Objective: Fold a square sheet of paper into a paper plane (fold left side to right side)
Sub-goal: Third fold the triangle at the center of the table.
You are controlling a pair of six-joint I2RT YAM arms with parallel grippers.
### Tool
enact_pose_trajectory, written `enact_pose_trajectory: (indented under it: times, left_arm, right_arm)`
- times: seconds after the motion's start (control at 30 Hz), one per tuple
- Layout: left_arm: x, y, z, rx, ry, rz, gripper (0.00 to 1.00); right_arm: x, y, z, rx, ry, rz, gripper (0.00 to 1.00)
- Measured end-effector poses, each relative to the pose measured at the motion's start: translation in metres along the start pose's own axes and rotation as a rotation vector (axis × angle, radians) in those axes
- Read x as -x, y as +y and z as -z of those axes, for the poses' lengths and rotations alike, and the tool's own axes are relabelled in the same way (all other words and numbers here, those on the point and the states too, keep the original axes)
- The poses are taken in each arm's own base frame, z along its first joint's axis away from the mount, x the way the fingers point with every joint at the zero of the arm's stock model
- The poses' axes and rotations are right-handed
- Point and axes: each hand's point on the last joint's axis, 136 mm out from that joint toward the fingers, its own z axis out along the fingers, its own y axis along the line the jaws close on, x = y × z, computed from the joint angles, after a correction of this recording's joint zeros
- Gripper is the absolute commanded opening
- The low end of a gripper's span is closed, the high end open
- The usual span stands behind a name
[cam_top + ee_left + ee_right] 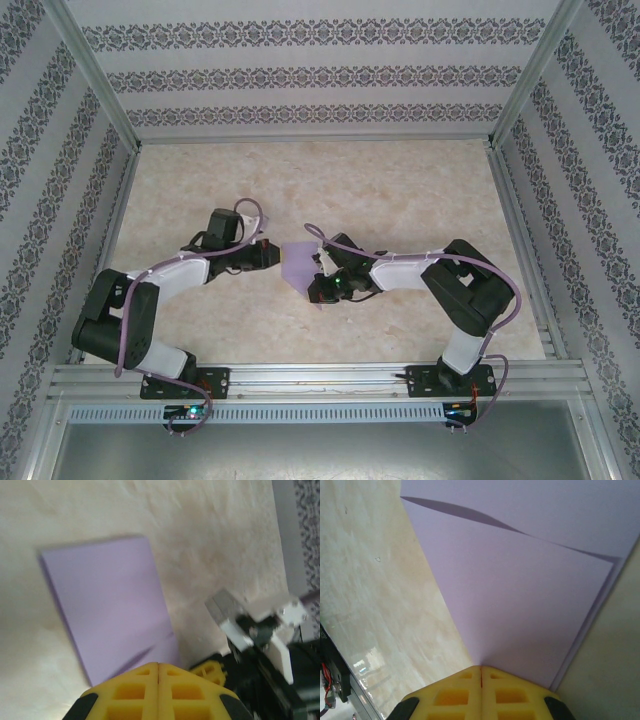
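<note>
Left tool is moving, fully closed on nothing, yellow fingers pressed together, tips just short of the square sheet of paper. Right tool is sitting shut, tips hanging over the sheet's near edge, can't tell if it's touching. The lilac sheet is lying folded over mid-counter between both tools, top layer bowing up a bit.
</note>
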Motion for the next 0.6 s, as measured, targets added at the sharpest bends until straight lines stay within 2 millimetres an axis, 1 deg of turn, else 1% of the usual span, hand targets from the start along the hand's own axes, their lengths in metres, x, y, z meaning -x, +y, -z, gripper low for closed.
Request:
enact_pose_trajectory:
  times: [0.07, 0.13, 0.2, 0.27, 0.43, 0.6]
  left_arm:
    - [-0.016, -0.009, -0.009, -0.026, 0.053, -0.015, 0.0]
    - [-0.028, -0.017, -0.016, -0.043, 0.093, -0.029, 0.0]
    - [-0.037, -0.019, -0.023, -0.046, 0.128, -0.033, 0.0]
    - [-0.043, -0.017, -0.031, -0.042, 0.159, -0.033, 0.0]
    - [-0.052, -0.01, -0.048, -0.02, 0.211, -0.043, 0.0]
    - [-0.059, 0.003, -0.058, 0.017, 0.237, -0.034, 0.0]
  right_arm:
    - [0.0, 0.0, 0.0, 0.001, 0.0, -0.001, 0.0]
    - [0.0, 0.0, 0.0, 0.002, 0.0, -0.001, 0.0]
    - [0.0, 0.0, 0.0, 0.002, 0.001, -0.001, 0.0]
    - [0.0, 0.0, 0.0, 0.002, 0.0, -0.001, 0.0]
    - [0.0, 0.0, 0.0, 0.002, 0.0, -0.001, 0.0]
    - [0.0, 0.0, 0.0, 0.003, 0.001, -0.002, 0.0]
